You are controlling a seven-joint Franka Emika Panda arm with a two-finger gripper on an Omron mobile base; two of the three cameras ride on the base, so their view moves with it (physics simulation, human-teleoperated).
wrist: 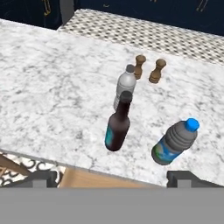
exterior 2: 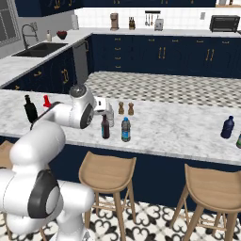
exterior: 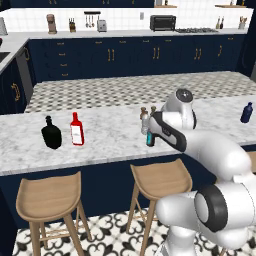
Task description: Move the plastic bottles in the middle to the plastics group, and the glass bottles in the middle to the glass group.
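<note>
On my left base view, at the far left of the marble counter (exterior: 110, 135), I see the squat black bottle (exterior: 51, 134) and just beside it the red bottle (exterior: 76, 129); its white label is too small for me to read. In the middle, from the hand view, the clear greyish bottle (wrist: 125, 86) stands behind the slim dark bottle (wrist: 118, 127), whose teal label shows no legible writing. To their right is the blue-capped bottle (wrist: 176, 141) with a bright blue-green label, also unreadable. Two brown shakers (wrist: 148, 69) stand behind them. My gripper (wrist: 113, 178) hangs above the counter's near edge with its fingers spread wide, holding nothing. Far right stands the navy bottle (exterior 2: 228, 127). Wooden stools (exterior: 47, 197) sit below; navy cabinets (exterior: 125, 56) and a white tiled wall line the back.
</note>
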